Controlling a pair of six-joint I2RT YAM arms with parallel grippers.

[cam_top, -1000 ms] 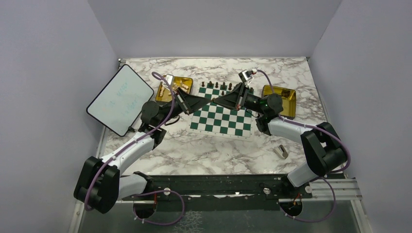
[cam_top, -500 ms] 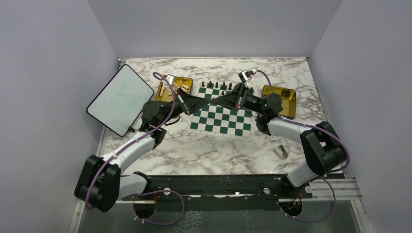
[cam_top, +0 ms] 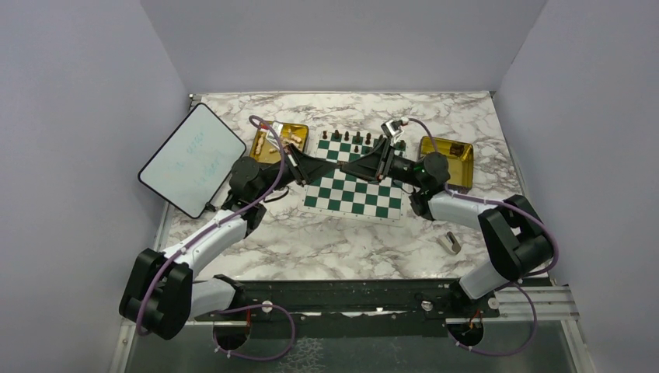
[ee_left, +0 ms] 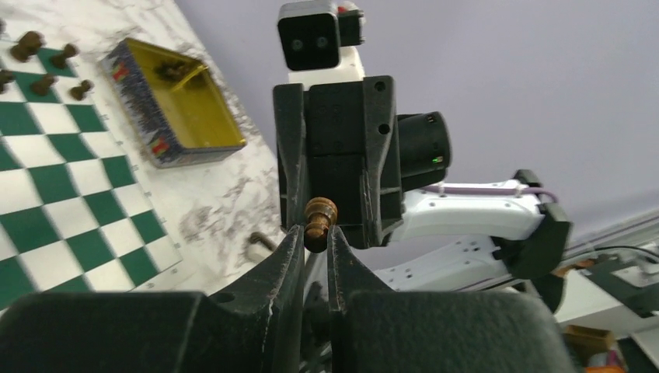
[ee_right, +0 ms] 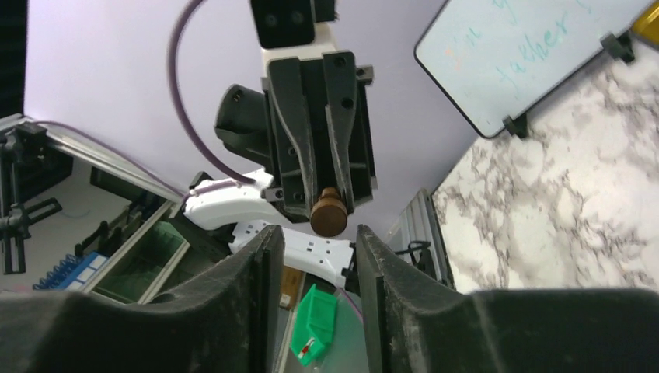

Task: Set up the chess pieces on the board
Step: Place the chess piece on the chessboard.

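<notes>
The left gripper (ee_left: 315, 233) is clenched on a small dark brown piece (ee_left: 319, 221), pinching it across its turned body so that one rounded end stands proud of the fingertips. Whether that end is the head or the foot is hard to tell from these angles. Facing it tip to tip, the right gripper (ee_right: 315, 237) has its jaws spread, with clear space between each finger and the piece, and it grasps nothing. In the top view the two grippers meet in the air over the far-left part of the board (cam_top: 353, 194), where several dark chess pieces (cam_top: 347, 137) stand along the far rows. The held piece looks like hard turned wood: light, stiff, smooth and round, so it would likely roll or twist in a loose or off-centre pinch. The surest hold is probably square across the narrow waist, with gentle force.
</notes>
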